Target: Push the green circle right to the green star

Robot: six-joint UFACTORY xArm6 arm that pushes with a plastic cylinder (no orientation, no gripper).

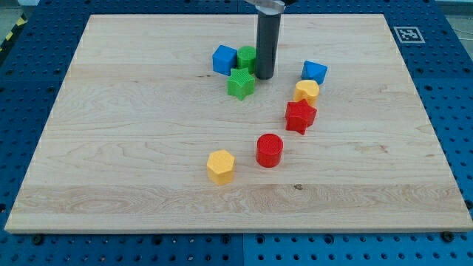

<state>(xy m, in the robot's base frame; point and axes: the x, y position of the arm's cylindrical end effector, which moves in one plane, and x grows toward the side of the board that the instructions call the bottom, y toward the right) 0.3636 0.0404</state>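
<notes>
My tip [264,76] — a bare rod, no end effector to spread — touches the green plastic circle [246,57] from its right, above the green plastic star [240,83] (nearly touching); nudge gently downward.

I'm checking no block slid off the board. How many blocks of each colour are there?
Blue: 2
Green: 2
Yellow: 2
Red: 2
Total: 8
</notes>
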